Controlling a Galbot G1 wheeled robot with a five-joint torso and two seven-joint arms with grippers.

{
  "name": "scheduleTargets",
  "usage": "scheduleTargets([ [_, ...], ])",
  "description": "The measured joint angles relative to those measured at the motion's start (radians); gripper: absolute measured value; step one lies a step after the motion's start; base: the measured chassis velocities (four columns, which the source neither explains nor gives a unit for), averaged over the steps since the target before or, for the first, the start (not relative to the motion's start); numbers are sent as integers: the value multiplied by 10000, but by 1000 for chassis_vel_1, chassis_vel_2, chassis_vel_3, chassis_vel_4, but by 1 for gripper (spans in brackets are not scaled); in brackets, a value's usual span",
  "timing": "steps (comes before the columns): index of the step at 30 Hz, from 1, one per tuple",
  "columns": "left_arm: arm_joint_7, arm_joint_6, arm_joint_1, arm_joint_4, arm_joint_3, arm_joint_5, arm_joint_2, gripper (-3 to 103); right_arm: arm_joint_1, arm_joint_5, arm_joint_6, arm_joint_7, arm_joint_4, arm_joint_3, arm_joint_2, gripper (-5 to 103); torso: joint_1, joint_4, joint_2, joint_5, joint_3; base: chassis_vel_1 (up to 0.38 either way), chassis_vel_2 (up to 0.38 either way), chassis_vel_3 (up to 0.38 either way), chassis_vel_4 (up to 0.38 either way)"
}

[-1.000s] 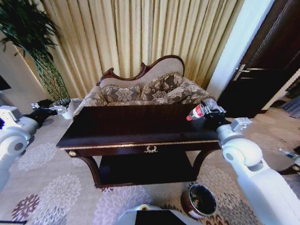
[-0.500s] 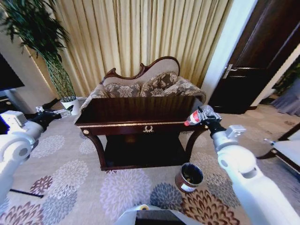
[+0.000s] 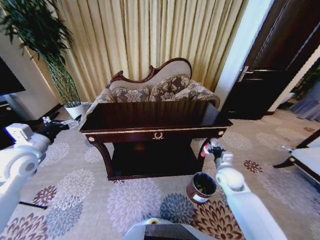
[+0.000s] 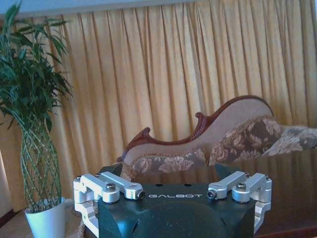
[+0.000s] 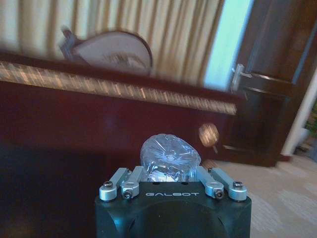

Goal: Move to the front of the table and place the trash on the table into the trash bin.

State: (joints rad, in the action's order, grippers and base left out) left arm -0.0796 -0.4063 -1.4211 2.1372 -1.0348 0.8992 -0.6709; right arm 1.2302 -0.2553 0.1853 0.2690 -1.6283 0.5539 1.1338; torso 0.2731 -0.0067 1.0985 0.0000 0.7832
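We have the bottle [image 3: 205,148] clamped in our right gripper [image 3: 210,147], the fingers closed around its body with its clear base poking out past them in the right wrist view [image 5: 170,154]. The gripper hangs low beside the right front leg of the table [image 3: 150,135], and the bin [image 3: 201,187] stands on the carpet just below and slightly inward of it, its mouth open toward us. To finish this step well, we judge that we should bring the gripper over the middle of the bin's mouth before letting go, tip the bottle so it goes in end first, and stay clear of the table leg and the bin's rim, since the bin looks light enough to tip if nudged. Opening the fingers only once the bottle is directly above the opening should keep it from bouncing off the edge. Our left gripper [image 3: 61,123] is held out far to the other side, near the plant pot [image 3: 75,111], and its fingers stand wide open. Compared with half a second ago, our right arm has dropped: the bottle was up at tabletop height by the right corner and is now down below the tabletop, much closer to the bin. The table and bin sit much as they did.
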Motion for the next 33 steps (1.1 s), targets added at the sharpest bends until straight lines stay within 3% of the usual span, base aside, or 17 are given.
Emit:
scheduleTargets([
  [6, 1, 30, -269, 283, -262, -6, -120, 100, -838, 2102, -1757, -365, 3482, 152, 695, 30, -2, -5, 4, 3, 0, 0, 0, 0, 0],
  [11, 1, 54, -369, 354, -349, 12, -117, 100, -1422, 2578, -2463, -376, 5393, 367, 1194, 30, 1, -3, 2, 0, 1, 0, 0, 0, 0],
  [15, 1, 89, -395, 373, -356, 12, -118, 100, -1742, 2645, -2836, -231, 6399, 342, 1255, 30, 0, 0, 3, 0, 0, 0, 0, 0, 0],
  [19, 1, 159, -476, 440, -408, 15, -118, 100, -2284, 2073, -3474, 269, 8040, -313, 1092, 30, 1, -5, 2, 2, 1, 0, 0, 0, 0],
  [22, 3, 176, -520, 455, -450, 26, -114, 100, -2394, 1895, -3579, 384, 8299, -479, 1048, 27, 1, -4, 2, -3, 1, 0, 0, 0, 0],
  [24, 15, 195, -538, 457, -482, 36, -94, 100, -2466, 1791, -3582, 446, 8339, -518, 1068, 36, 1, -4, 3, 1, 0, 0, 0, 0, 0],
  [26, 18, 198, -537, 457, -484, 39, -93, 100, -2483, 1746, -3582, 456, 8310, -521, 1074, 36, 0, -2, 3, 0, 0, 0, 0, 0, 0],
  [28, 26, 211, -533, 458, -482, 39, -104, 100, -2490, 1713, -3562, 459, 8150, -540, 1075, 52, 0, -2, 3, 0, 0, 0, 0, 0, 0],
  [31, 29, 216, -534, 464, -481, 39, -114, 100, -2486, 1713, -3541, 459, 8083, -546, 1064, 52, 0, -3, 2, 0, 0, 0, 0, 0, 0],
  [33, 34, 240, -563, 476, -480, 29, -144, 100, -2434, 1712, -3455, 460, 7908, -543, 1039, 69, 1, -4, 3, 0, 0, 0, 0, 0, 0],
])
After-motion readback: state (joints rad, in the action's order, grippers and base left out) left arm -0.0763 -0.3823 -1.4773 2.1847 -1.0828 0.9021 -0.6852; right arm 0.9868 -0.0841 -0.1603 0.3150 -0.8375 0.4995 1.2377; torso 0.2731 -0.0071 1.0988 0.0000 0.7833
